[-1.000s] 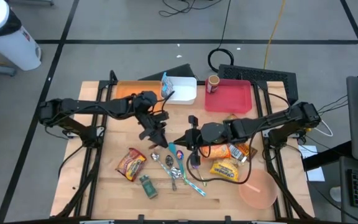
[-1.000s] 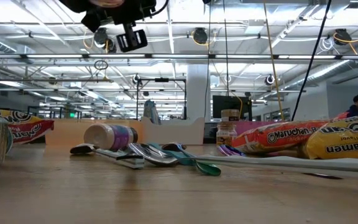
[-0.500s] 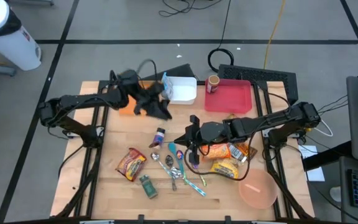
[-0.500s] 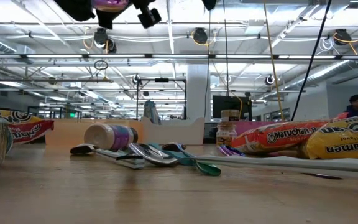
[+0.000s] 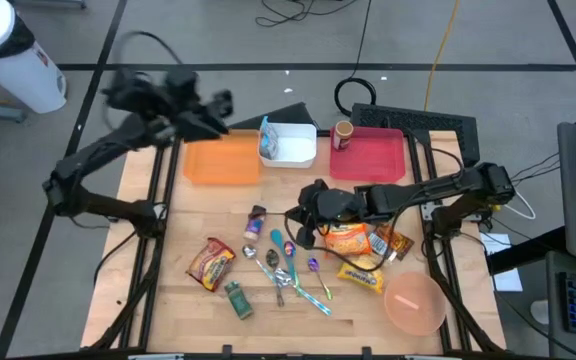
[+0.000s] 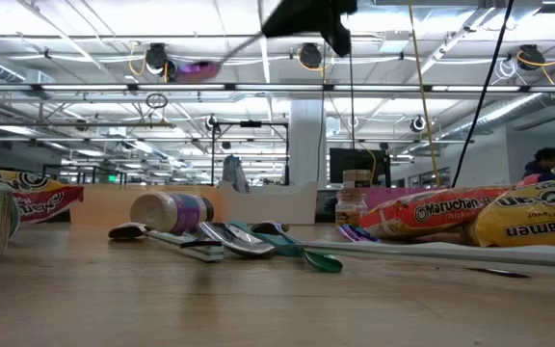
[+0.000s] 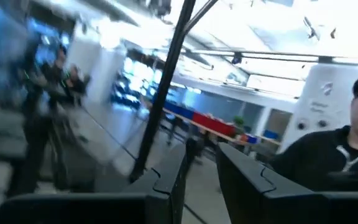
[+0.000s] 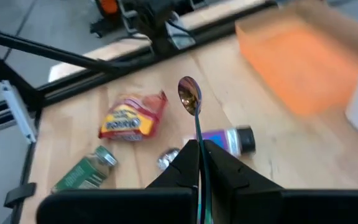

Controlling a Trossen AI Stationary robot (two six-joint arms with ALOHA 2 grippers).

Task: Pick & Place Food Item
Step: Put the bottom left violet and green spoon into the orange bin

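Note:
My right gripper hovers over the table's middle, shut on a spoon that sticks out ahead of it. Below it lie a purple bottle on its side, several spoons, a red snack pack, a green jar and yellow ramen packs. My left gripper is raised high beyond the table's far left corner, above the orange tray. Its fingers stand a little apart with nothing between them. My right gripper pinches the spoon's thin handle between its two fingers, near the bowl. It comes from the table's right, slanting a little downward, with the fingers along the handle. The spoon is lifted clear, its bowl pointing toward the table's left.
A white container and a red tray stand along the far edge beside the orange tray. A pink bowl sits at the near right corner. A person shows in the room behind in the left wrist view.
My left gripper has risen from above the purple bottle and swung toward the table's far left corner, tipping upward and rolling. The bottle stays lying on the table. My right gripper has rolled about its own line with the spoon and shifted slightly.

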